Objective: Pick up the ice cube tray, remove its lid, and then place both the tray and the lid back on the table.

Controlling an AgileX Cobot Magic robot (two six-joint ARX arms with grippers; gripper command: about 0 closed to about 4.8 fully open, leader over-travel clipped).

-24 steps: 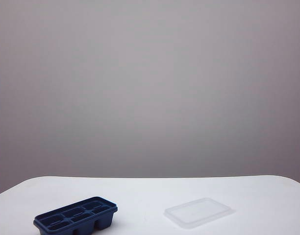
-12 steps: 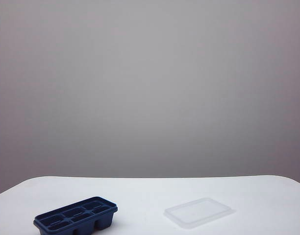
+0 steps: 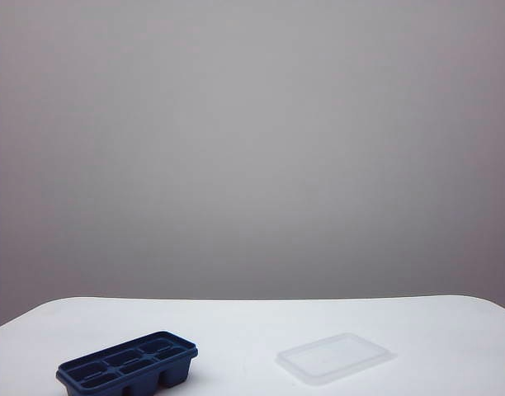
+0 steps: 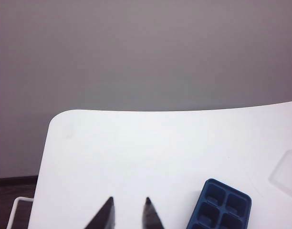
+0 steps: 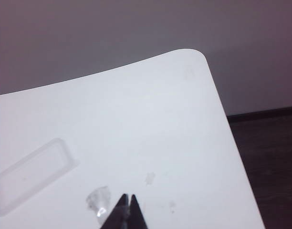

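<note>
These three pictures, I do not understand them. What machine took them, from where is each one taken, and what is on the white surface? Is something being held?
The machine is a robot with two arms, each ending in a two-finger gripper. One picture comes from a fixed camera facing the table; no arm shows in it. The other two come from cameras on the wrists, so each shows its own fingertips.

On the white table lie a dark blue ice cube tray with six compartments, on the left of the fixed view, and its clear plastic lid apart from it on the right, flat on the surface.

The left gripper hangs beside the tray, its jaws a little apart and empty. The right gripper hangs near the lid with its jaws shut. Nothing is held.
</note>
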